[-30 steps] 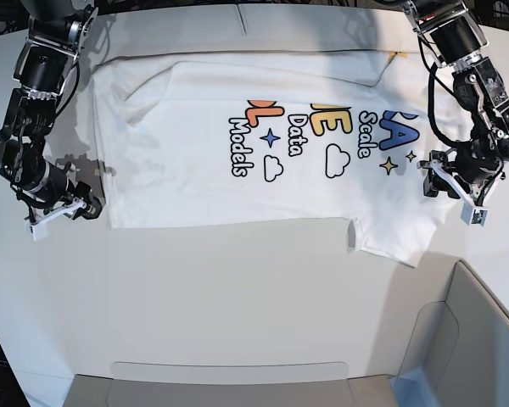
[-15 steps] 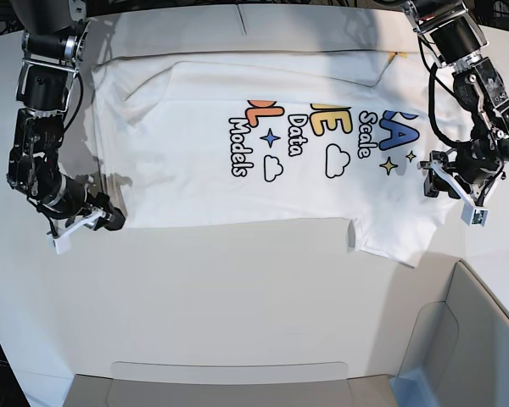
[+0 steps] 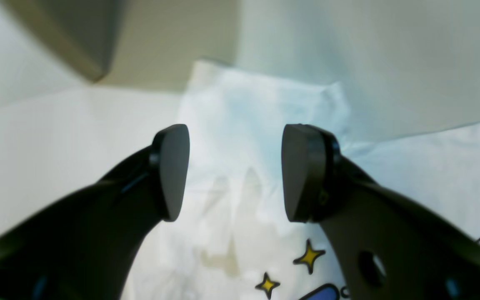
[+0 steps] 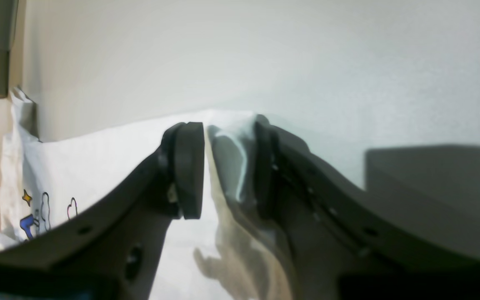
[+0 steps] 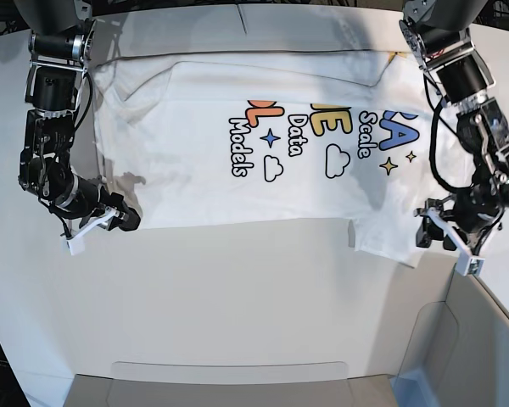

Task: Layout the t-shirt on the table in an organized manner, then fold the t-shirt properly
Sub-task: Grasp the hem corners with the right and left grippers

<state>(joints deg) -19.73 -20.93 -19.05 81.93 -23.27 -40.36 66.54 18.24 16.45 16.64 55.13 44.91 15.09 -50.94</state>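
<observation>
Base view has the t-shirt [image 5: 263,144] spread print-up on the bench [image 5: 237,297], the right end effector [image 5: 119,222] part open around its hem corner while the left end effector [image 5: 441,236] hangs spread over the sleeve, apparently readying a two-cornered fold.

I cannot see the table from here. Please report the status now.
Right gripper part open at t-shirt hem corner, cloth between fingers. Left gripper open above sleeve. T-shirt flat on table, print up. Nothing in the way.

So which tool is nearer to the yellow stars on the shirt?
Left. The left tool hangs by the sleeve near the stars; the right tool is at the shirt's opposite corner.
</observation>
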